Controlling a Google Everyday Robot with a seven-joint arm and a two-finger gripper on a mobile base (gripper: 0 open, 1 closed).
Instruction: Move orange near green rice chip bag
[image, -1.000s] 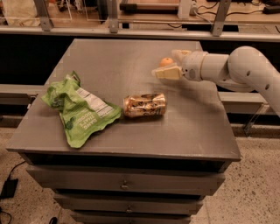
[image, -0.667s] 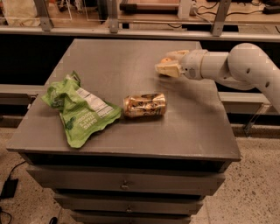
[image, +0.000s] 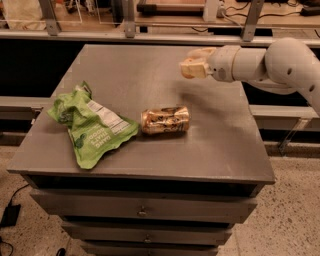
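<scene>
My gripper is raised above the far right part of the grey table. It is shut on the orange, which is mostly hidden, with only an orange-tinted patch showing low between the fingers. The green rice chip bag lies crumpled at the front left of the table, white label up. The gripper is well to the right of the bag and farther back, with the can between them.
A crushed gold-brown can lies on its side just right of the bag. My white arm reaches in from the right. Drawers sit below the table's front edge. A rail and shelving run behind.
My gripper has risen from near the table top and shifted a little left and toward the back, and has closed on what it holds. The bag and the can have not moved.
</scene>
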